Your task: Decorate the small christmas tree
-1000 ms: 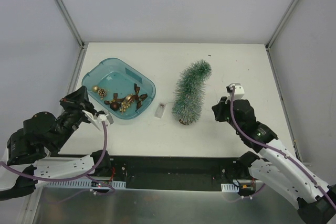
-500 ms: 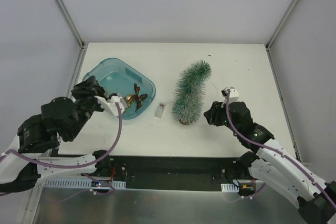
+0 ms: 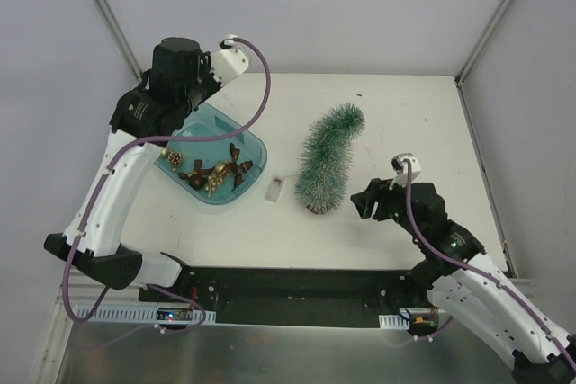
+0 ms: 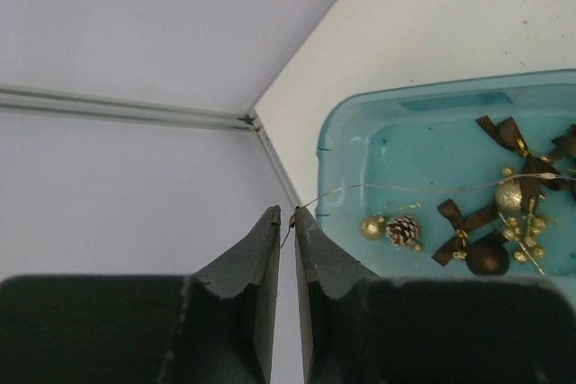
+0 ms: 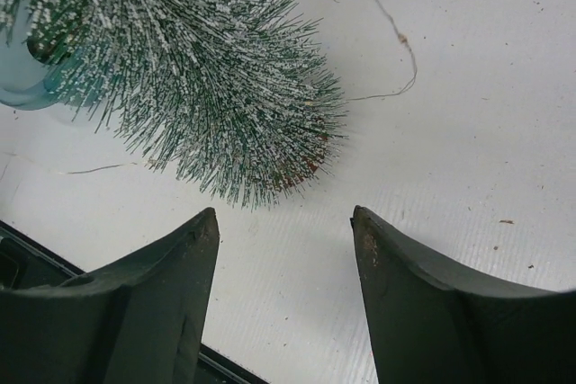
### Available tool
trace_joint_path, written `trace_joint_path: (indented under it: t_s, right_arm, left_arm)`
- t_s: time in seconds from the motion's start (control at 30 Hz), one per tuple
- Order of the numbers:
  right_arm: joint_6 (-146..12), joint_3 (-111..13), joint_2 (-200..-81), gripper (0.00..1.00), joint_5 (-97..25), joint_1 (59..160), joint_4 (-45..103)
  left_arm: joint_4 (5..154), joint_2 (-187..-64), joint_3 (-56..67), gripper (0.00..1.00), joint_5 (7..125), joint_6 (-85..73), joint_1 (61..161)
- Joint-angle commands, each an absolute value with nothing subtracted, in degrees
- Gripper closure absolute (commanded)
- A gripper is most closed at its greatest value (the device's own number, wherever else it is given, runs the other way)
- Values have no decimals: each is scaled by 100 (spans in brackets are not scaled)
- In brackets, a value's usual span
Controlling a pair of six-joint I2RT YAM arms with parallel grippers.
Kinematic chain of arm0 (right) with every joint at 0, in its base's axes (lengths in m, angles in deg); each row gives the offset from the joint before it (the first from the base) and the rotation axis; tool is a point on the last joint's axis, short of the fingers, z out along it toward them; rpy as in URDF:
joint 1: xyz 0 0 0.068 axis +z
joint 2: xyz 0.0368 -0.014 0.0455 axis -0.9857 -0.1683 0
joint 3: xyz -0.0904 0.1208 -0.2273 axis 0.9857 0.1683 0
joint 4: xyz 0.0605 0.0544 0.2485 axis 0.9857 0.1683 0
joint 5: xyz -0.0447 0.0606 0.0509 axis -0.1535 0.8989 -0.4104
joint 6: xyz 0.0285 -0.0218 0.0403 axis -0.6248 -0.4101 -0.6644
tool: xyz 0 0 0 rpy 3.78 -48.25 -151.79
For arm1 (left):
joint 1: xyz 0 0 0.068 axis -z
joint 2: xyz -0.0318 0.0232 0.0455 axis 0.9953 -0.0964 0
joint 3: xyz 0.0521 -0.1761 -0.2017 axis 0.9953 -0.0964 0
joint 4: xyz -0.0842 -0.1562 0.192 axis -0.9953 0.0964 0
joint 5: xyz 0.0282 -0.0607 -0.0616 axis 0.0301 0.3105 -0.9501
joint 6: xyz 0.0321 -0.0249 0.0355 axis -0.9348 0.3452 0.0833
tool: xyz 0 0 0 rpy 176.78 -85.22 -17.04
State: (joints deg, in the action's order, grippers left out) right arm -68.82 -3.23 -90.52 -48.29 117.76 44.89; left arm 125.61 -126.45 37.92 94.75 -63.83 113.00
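Note:
The small christmas tree [image 3: 328,157] lies tilted on the white table, its brown base toward the front; in the right wrist view its bristles [image 5: 207,69] fill the upper left. My right gripper [image 3: 364,202] [image 5: 284,213] is open just right of the tree's base, empty and not touching it. My left arm is raised high over the back left of the teal tray [image 3: 256,146]. In the left wrist view my left gripper [image 4: 286,213] is nearly closed, with a thin wire [image 4: 360,188] caught at its tips and trailing down into the tray [image 4: 328,132].
The tray holds a gold ball [image 4: 372,227], a pine cone [image 4: 402,231], brown bows [image 4: 463,219] and a dark ball [image 4: 487,256]. A small white box [image 3: 274,189] lies between tray and tree. A loose wire [image 5: 396,38] curls to the right of the tree. Frame posts stand at the back corners.
My left arm swung from the table's front left up high over the tray's back corner, the wire in its tips. My right gripper opened and edged toward the tree's base.

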Motion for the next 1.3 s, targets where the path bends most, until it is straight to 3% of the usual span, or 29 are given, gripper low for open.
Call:
trace_joint_path:
  t_s: [0.0,0.27,0.53,0.73,1.0,1.27]
  right_arm:
    - [-6955,-623,-8642,36,-4745,11819,4697]
    - [-7008,-1027,-8123,34,-4648,11810,4846]
    - [-6684,-2037,-8210,32,-5613,11810,5189]
    - [-6235,-2793,-9298,30,-6609,11364,5111]
    - [-7524,-3198,-11047,31,-3580,7858,4004]
    - [-8668,-3524,-12999,29,-1426,7495,1879]
  left_arm:
    - [12731,-12866,3934,88,8420,-5475,10550]
    - [12204,-14008,4232,95,8340,-4351,9002]
    - [12080,-15633,6050,95,8226,-3603,9193]
    - [11730,-16426,6553,95,8050,-3505,9765]
    - [10772,-16927,6694,92,6962,-3076,10345]
    - [9050,-16954,6070,84,5625,-3153,10934]
